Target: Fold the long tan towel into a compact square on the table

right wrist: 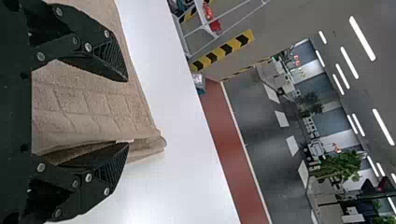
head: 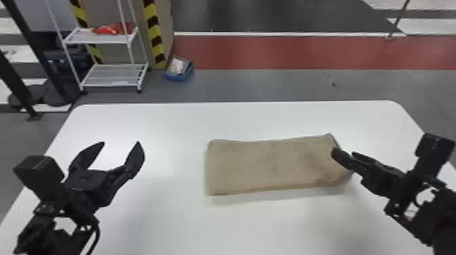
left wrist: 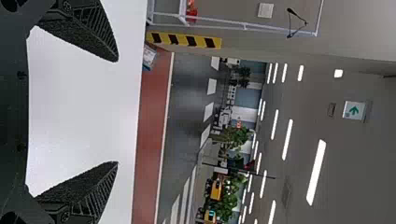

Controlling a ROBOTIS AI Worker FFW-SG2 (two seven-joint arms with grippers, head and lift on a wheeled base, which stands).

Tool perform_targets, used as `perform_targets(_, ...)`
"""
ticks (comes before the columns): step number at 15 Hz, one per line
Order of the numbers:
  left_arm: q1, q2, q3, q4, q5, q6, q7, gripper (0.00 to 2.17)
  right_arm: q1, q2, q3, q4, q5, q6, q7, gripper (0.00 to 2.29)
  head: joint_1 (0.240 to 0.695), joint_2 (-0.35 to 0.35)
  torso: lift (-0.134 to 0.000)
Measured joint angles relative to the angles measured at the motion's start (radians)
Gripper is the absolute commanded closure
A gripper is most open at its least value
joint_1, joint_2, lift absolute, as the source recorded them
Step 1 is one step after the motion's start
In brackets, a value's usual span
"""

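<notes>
towel (head: 268, 166) lies on the surface (head: 169, 220), one end at the spread right end effector (head: 343, 152), well apart from the left end effector (head: 120, 142), also agape; beyond both, a blue bin (head: 175, 78) holds something pale (head: 177, 65).

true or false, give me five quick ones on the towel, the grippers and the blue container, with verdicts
1. The tan towel lies on the table. True.
2. The left gripper holds the tan towel. False: the left gripper is over the left part of the table, away from the tan towel, with its fingers apart.
3. The right gripper is at the right end of the tan towel. True.
4. The tan towel is already a compact square. False: it is a rectangle, clearly longer from left to right.
5. The blue container stands on the table. False: the blue container is on the floor beyond the table.
</notes>
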Motion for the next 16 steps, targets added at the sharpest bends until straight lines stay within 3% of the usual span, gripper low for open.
perform_targets(4,-0.006,0.002,-0.004,0.004,-0.001,0.002,0.000,0.10,-0.061,-0.073,-0.017,0.031,0.063,0.132,0.043,0.12,0.695,-0.052,-0.125)
perform_targets(8,-0.007,0.003,-0.004,0.004,-0.001,0.003,0.000,0.10,-0.126,-0.083,0.010,0.136,0.153,0.142,0.065,0.24,0.695,-0.060,-0.125)
perform_targets(10,-0.006,0.003,-0.004,0.001,-0.001,0.004,0.000,0.10,-0.143,-0.083,0.026,0.172,0.181,0.138,0.071,0.52,0.695,-0.057,-0.125)
perform_targets(14,-0.003,0.003,-0.004,-0.004,-0.001,0.008,0.001,0.10,-0.142,-0.080,0.025,0.188,0.176,0.128,0.109,1.40,0.695,-0.046,-0.125)
perform_targets(16,-0.004,0.003,-0.004,-0.004,-0.002,0.010,0.001,0.10,-0.133,-0.076,0.020,0.179,0.171,0.124,0.109,1.51,0.695,-0.046,-0.125)
